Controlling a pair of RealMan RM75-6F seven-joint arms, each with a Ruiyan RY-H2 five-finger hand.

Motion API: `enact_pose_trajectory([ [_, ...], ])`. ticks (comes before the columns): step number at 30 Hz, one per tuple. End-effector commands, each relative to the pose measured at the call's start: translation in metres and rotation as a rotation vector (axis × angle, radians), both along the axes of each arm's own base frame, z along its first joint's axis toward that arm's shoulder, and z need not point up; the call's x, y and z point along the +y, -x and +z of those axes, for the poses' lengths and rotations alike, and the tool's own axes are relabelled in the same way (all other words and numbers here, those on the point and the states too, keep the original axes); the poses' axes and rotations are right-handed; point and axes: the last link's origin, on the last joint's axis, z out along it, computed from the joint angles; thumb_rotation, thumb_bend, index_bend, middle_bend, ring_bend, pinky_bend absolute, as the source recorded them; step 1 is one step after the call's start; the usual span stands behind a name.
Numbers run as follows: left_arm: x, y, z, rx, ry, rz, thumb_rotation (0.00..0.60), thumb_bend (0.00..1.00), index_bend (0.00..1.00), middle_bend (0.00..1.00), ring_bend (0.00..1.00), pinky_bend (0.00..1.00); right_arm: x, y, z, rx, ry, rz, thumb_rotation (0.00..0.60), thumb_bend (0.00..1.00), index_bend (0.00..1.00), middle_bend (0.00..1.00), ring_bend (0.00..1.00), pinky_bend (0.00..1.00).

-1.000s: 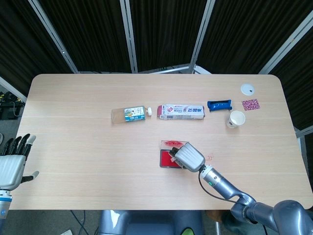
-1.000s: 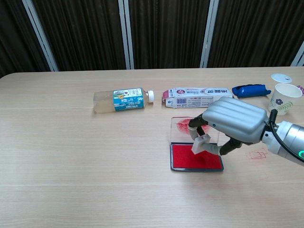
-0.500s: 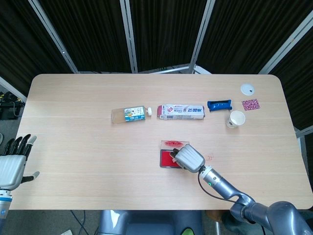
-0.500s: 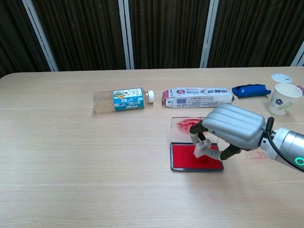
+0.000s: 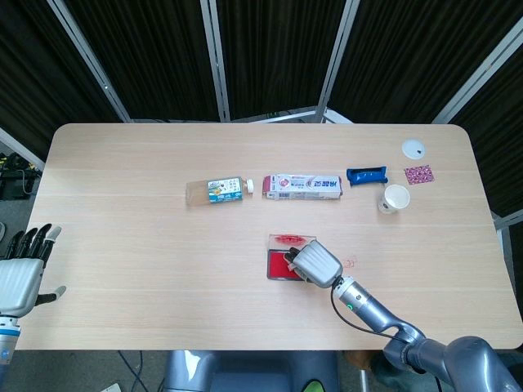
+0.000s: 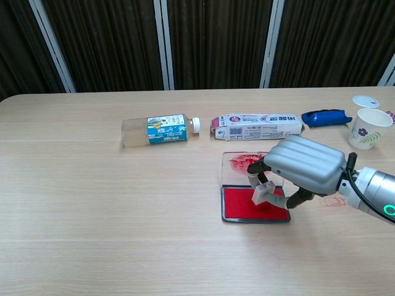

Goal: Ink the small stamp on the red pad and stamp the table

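My right hand (image 6: 305,165) (image 5: 315,263) pinches a small white stamp (image 6: 262,193) and holds it down on the red ink pad (image 6: 244,206) (image 5: 276,265) near the table's middle front. The stamp's base seems to touch the red surface. The pad's clear lid (image 6: 237,163), smeared with red ink, lies open behind it. A faint red stamp mark (image 6: 334,201) (image 5: 350,262) shows on the table just right of the hand. My left hand (image 5: 21,269) hangs off the table's left edge with its fingers spread and nothing in it.
Behind the pad lie a clear bottle (image 6: 159,130) on its side, a white and red carton (image 6: 258,126) and a blue packet (image 6: 324,117). At the far right stand a paper cup (image 6: 368,128), a white lid (image 6: 365,101) and a patterned square (image 5: 419,174).
My right hand lowered the stamp from just above the pad down onto the red surface. The left hand stayed put.
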Motion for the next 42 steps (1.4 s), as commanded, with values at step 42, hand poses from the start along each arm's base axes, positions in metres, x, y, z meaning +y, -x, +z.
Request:
enact_pose_trajectory([
  [42, -0.007, -0.005, 0.0, -0.006, 0.004, -0.023, 0.6, 0.0, 0.0, 0.0, 0.0, 0.0, -0.005, 0.087, 0.065, 0.054, 0.114, -0.17, 0.6, 0.42, 0.49, 0.52, 0.83, 1.0],
])
